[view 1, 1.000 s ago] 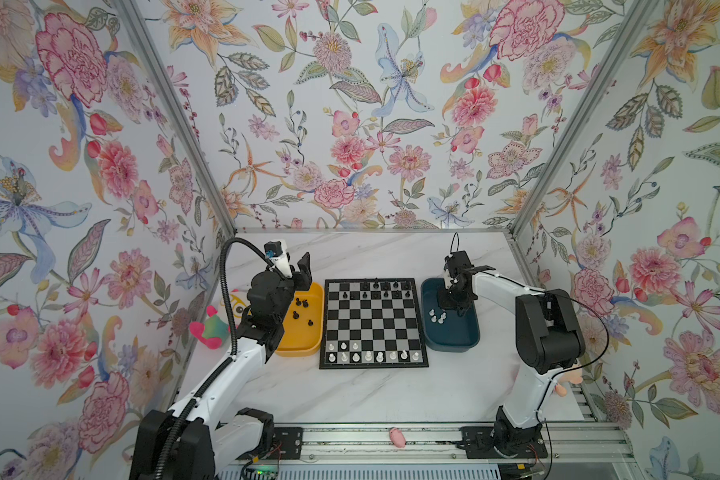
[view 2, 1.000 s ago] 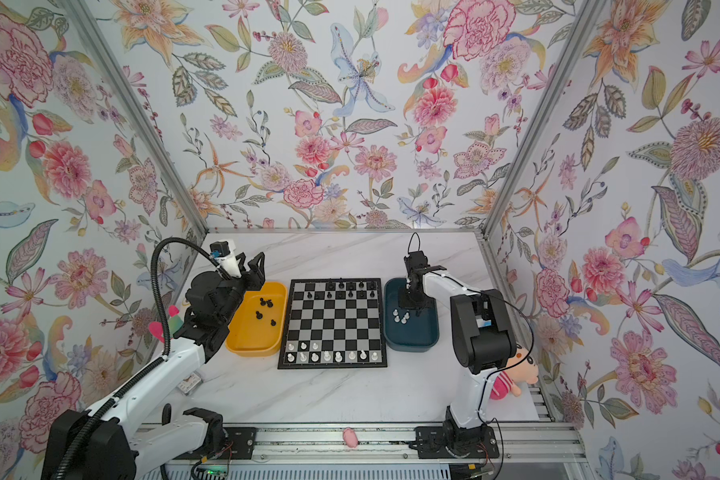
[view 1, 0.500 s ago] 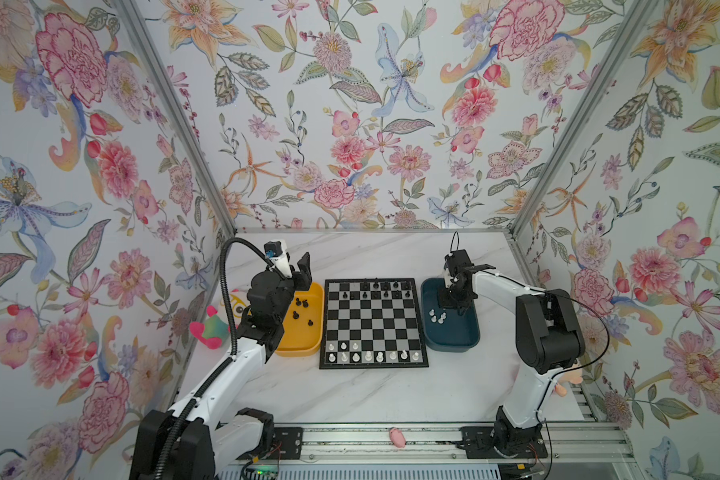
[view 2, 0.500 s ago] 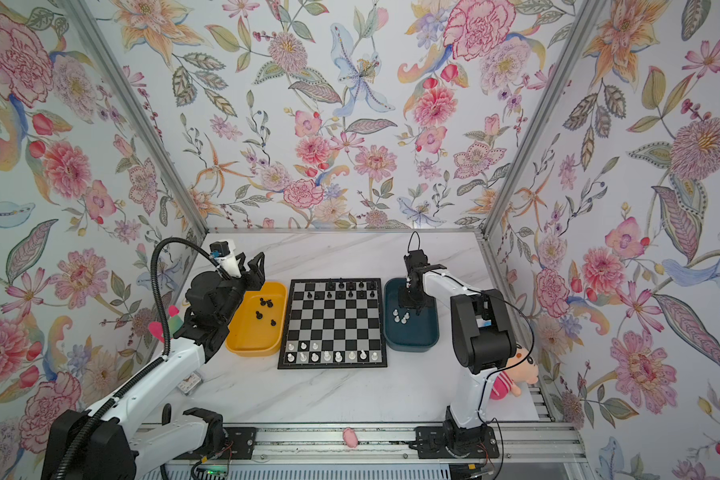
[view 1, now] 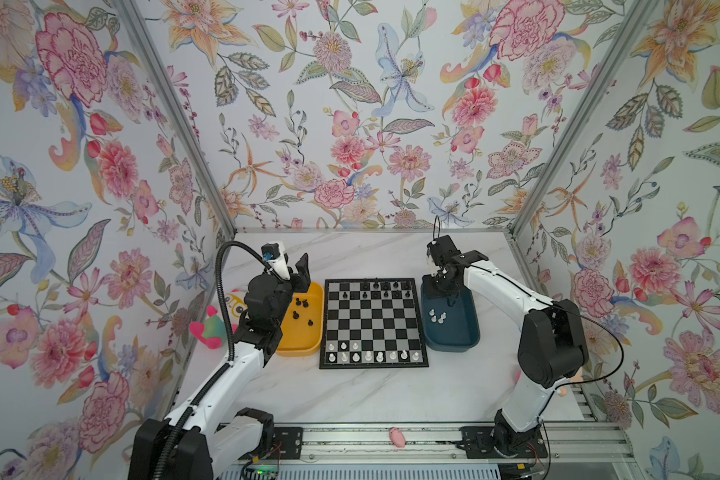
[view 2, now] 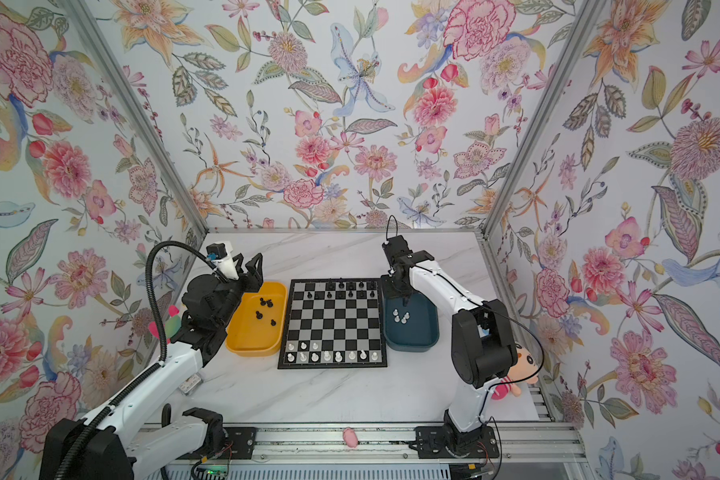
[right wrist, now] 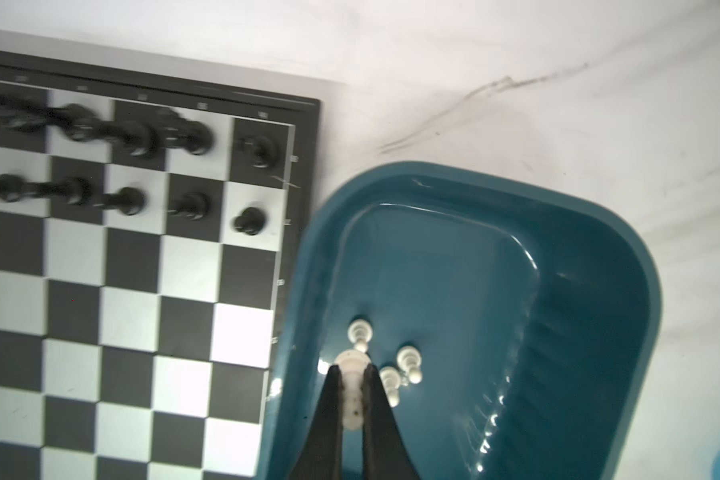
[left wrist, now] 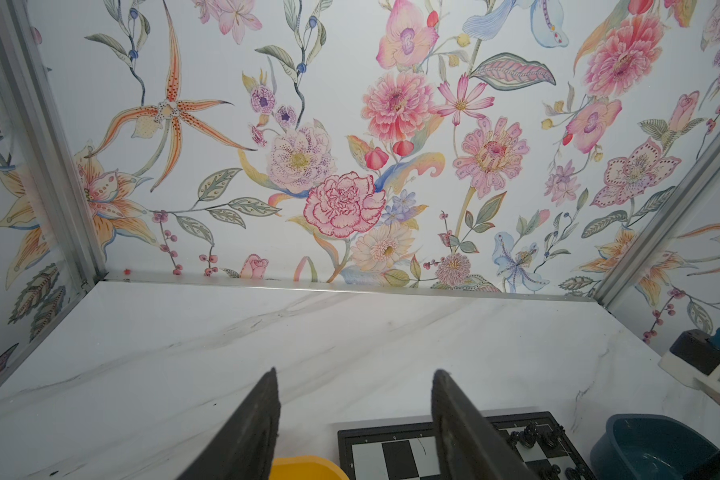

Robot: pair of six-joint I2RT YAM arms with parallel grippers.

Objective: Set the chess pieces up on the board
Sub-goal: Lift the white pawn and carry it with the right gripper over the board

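The right gripper (right wrist: 352,372) squeezes one white chess piece (right wrist: 353,401) between its fingers, up above the blue tray (right wrist: 578,249). Four more white pieces (right wrist: 408,359) lie below it. The board (view 1: 374,324) sits between the blue tray and the yellow tray (view 1: 304,338), with black chessmen (view 1: 375,286) on its far rows and white chessmen (view 1: 368,356) on its near rows. The left gripper (left wrist: 356,372) has its fingers spread apart with nothing in them, up over the yellow tray's far end.
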